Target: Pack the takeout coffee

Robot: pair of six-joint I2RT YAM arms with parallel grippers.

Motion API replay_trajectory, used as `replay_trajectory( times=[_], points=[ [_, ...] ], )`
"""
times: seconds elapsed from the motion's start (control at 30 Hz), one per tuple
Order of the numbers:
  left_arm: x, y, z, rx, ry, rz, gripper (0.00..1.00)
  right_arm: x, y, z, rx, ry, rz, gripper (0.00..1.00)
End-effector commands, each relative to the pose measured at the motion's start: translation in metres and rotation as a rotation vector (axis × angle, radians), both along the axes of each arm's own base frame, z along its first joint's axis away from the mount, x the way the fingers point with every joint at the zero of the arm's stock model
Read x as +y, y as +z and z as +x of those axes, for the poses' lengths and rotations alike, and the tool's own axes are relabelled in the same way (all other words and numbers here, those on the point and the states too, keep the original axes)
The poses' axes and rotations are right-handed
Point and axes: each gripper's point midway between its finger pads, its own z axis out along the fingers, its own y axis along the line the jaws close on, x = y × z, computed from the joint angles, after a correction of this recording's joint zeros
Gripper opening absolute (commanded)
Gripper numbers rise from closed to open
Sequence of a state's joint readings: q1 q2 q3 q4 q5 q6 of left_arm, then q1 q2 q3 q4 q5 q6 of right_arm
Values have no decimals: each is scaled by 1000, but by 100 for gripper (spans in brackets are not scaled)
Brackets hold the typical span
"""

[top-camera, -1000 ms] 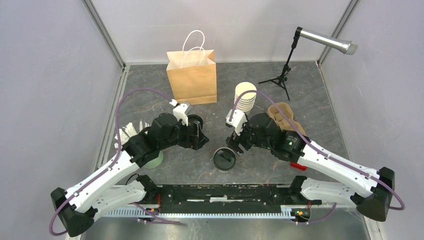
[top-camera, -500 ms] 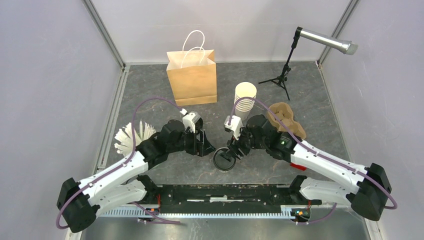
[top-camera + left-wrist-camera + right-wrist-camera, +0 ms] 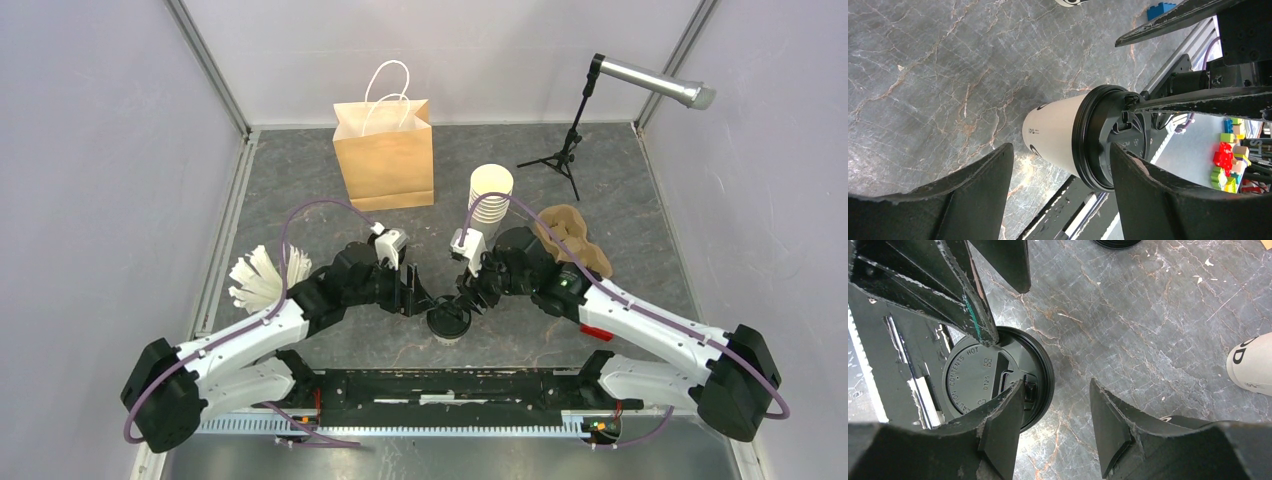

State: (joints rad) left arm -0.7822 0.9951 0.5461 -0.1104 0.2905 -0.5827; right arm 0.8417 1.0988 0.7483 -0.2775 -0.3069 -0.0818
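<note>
Overhead and wrist views of the packing table [image 3: 300, 170], a grey marbled surface walled on three sides and bounded at its near edge by a black metal rail [image 3: 450, 385]. The takeout coffee cup [image 3: 447, 322] stands upright near that rail, midway between the two arms, its cream body capped by a black lid [image 3: 979, 381]. The left gripper [image 3: 420, 298] sits just left of the cup, its fingers spread wide. In the left wrist view the cup lies beyond and between the fingertips, ungripped. The right gripper [image 3: 466, 298] sits just right of the cup, also spread apart; one fingertip [image 3: 1007, 405] overlaps the lid's rim, and part of the lid and bare table show in the gap. Open floor runs from the cup back to the brown paper bag [image 3: 385, 155], which stands upright with white handles. The stack of lidless cups [image 3: 490, 200], the pulp carrier [image 3: 572, 238] and the tripod stand [image 3: 565, 150] occupy the right rear. Embossed lid text reads "CAUTION CONTENTS HOT" and "D125". The cup's small dark print is too small to read.
</note>
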Motion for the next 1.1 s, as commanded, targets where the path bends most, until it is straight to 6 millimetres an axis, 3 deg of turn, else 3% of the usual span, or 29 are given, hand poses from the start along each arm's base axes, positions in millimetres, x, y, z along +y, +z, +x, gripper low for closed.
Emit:
replay_trajectory(
  times=[0.0, 0.37, 0.5, 0.7, 0.83, 1.07],
  points=[
    [-10, 5, 0, 4, -12, -54, 76, 3, 0, 2, -9, 6, 24, 57],
    [-8, -11, 2, 16, 1, -15, 62, 2, -8, 2, 3, -1, 23, 56],
    [-8, -10, 1, 22, 7, -19, 67, 2, -1, 2, 8, -9, 34, 58],
    [-10, 19, 2, -8, 17, -86, 82, 4, 24, -2, 7, -21, 102, 69],
    [-8, 24, 3, -12, 35, -90, 82, 7, 26, -10, 31, 12, 125, 71],
    [-10, 8, -4, 49, 14, -67, 75, 13, 19, -20, 104, 28, 154, 62]
  ],
)
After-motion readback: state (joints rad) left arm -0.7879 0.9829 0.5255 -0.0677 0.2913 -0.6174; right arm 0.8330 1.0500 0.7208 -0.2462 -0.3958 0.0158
